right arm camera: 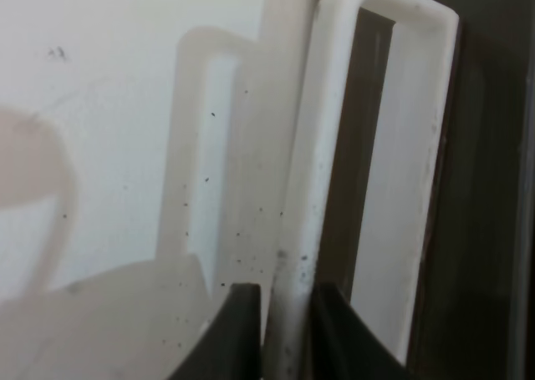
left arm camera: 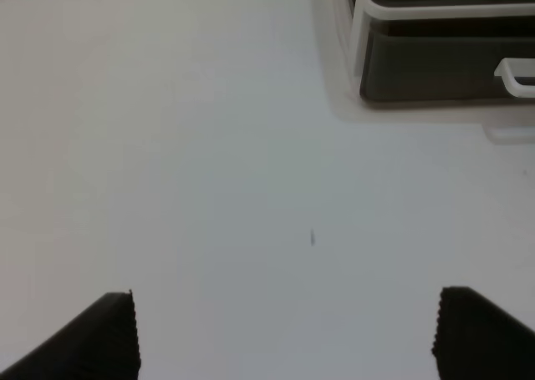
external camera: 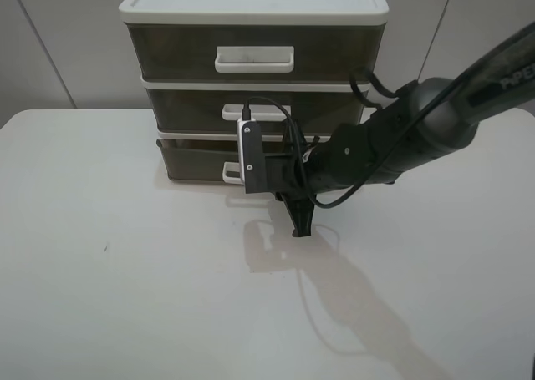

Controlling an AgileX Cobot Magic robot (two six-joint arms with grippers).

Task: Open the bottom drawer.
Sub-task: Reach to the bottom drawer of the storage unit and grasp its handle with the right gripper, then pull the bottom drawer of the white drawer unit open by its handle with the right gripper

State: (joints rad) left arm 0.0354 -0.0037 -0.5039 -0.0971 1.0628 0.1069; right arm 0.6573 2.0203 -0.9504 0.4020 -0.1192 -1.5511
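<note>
The bottom drawer is smoky grey-brown and sits lowest in the white-framed three-drawer unit. Its front appears pulled out a little past the tier above. My right gripper reaches across to the drawer's white loop handle. In the right wrist view the gripper is shut on the handle bar, with one black finger on each side. My left gripper is open and empty over the bare table, and is out of the exterior view. The bottom drawer and its handle show in the left wrist view, far from the left gripper.
The two upper drawers are closed, with white handles. The unit stands at the back of the white table. The right arm stretches from the right edge across the front of the unit, with black cables looped over it.
</note>
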